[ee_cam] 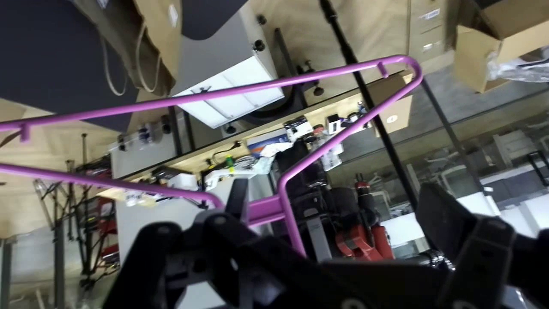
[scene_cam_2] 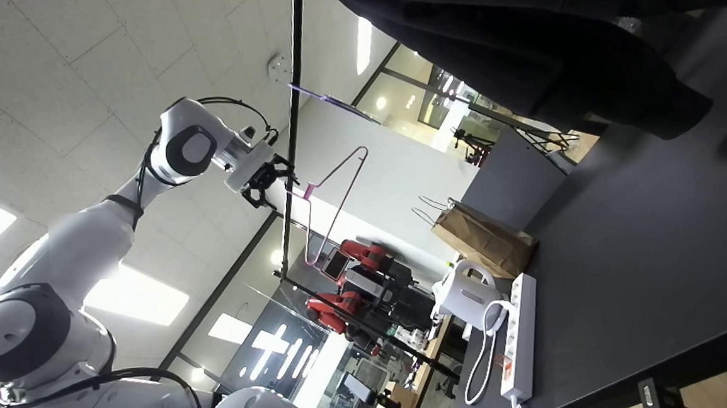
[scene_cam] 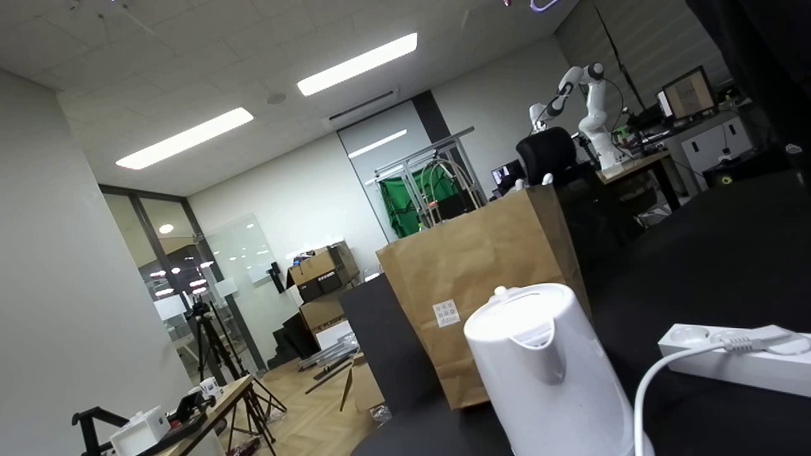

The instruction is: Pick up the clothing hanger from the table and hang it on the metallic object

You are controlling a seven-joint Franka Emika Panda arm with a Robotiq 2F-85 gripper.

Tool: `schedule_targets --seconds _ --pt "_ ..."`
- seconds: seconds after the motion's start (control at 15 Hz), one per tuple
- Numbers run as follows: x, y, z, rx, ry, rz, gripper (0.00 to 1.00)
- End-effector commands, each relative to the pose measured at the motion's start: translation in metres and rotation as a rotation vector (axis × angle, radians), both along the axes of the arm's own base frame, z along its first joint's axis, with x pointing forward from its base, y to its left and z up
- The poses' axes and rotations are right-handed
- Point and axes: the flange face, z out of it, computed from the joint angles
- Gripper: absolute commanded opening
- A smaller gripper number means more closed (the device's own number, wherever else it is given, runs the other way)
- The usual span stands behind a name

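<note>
Near pole (scene_cam_2: 293, 117), pink hanger (ee_cam: 265, 210), spread gripper (ee_cam: 336, 191)

In an exterior view, tilted, looking past the near electric kettle (scene_cam: 557, 380) toward a far wall (scene_cam: 279, 196). In an exterior view, rolled steeply, looking along the Panda arm (scene_cam_2: 82, 240). Sharing kettle and paper bag (scene_cam: 475, 269). From the wrist, looking past the close magenta hanger (ee_cam: 240, 89).

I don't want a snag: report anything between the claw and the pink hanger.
Nothing visible intervenes: in the wrist view the claw stands open, with the neck of the pink hanger showing between its fingers. Whether they touch, I cannot tell.
</note>
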Motion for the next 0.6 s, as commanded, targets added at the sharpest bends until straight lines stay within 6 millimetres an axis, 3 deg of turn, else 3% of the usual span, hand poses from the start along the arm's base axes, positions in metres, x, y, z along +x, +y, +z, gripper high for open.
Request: schedule_targets --seconds 0.0,0.27,0.33,0.53 --pt "-0.011 -0.005 0.012 -0.066 -0.119 -0.153 1.0" --pt "-0.016 -0.012 0.02 -0.172 -0.268 -0.318 1.0" --pt "-0.004 -0.014 0.017 -0.149 -0.23 -0.246 1.0" --pt "-0.01 -0.013 0.017 -0.172 -0.266 -0.285 1.0"
